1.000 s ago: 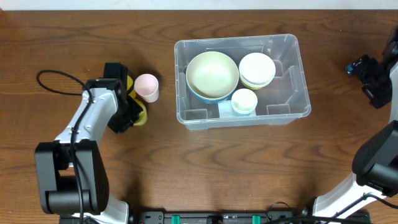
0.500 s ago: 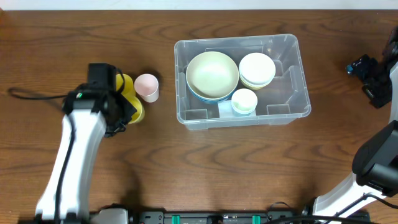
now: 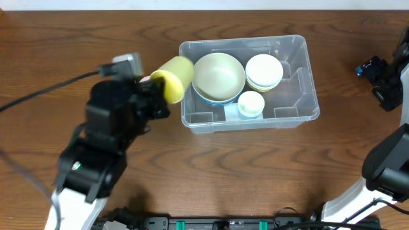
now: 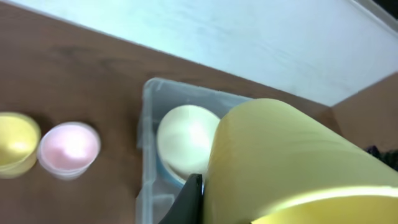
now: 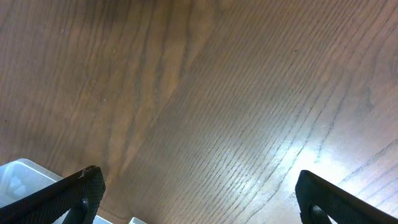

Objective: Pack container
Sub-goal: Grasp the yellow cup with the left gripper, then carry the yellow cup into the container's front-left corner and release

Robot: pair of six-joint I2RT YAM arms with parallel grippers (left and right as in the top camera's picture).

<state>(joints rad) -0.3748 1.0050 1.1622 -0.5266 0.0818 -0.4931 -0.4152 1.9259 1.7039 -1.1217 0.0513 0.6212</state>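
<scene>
The container (image 3: 310, 96) is a clear plastic bin in mid-table. It holds a large pale green bowl (image 3: 218, 75), a white bowl stack (image 3: 264, 70) and a small pale cup (image 3: 250, 103). My left gripper (image 3: 160, 94) is shut on a yellow cup (image 3: 174, 77) and holds it on its side in the air, over the bin's left rim. In the left wrist view the yellow cup (image 4: 292, 162) fills the right half, with the container (image 4: 148, 124) below. My right gripper (image 3: 383, 78) is open and empty at the far right, its view (image 5: 199, 205) showing bare wood.
A pink cup (image 4: 68, 148) and a second yellow cup (image 4: 15, 142) stand on the table left of the bin; my left arm hides most of them from overhead. A corner of the bin (image 5: 18, 177) shows in the right wrist view.
My left gripper has lifted the yellow cup off the table and carried it up and to the right, to the bin's left rim. The right arm has not moved.
</scene>
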